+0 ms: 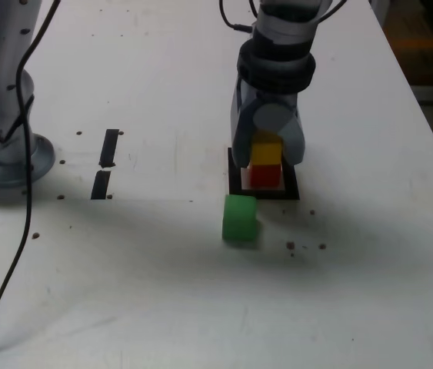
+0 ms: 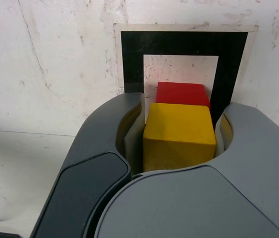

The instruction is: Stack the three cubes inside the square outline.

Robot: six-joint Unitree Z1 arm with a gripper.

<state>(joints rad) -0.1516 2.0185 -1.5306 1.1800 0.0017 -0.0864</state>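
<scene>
Gripper (image 2: 179,144) jaws clamp the yellow cube (image 1: 266,147) by opposite flat sides atop the red cube (image 1: 264,176); light, rigid, likely easy to topple.

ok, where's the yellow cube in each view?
Exterior view: yellow cube on top of the red cube, between the gripper jaws, centre-right.
Wrist view: yellow cube mid-frame, flanked by the jaws.
Shared landmark: the square outline.
</scene>
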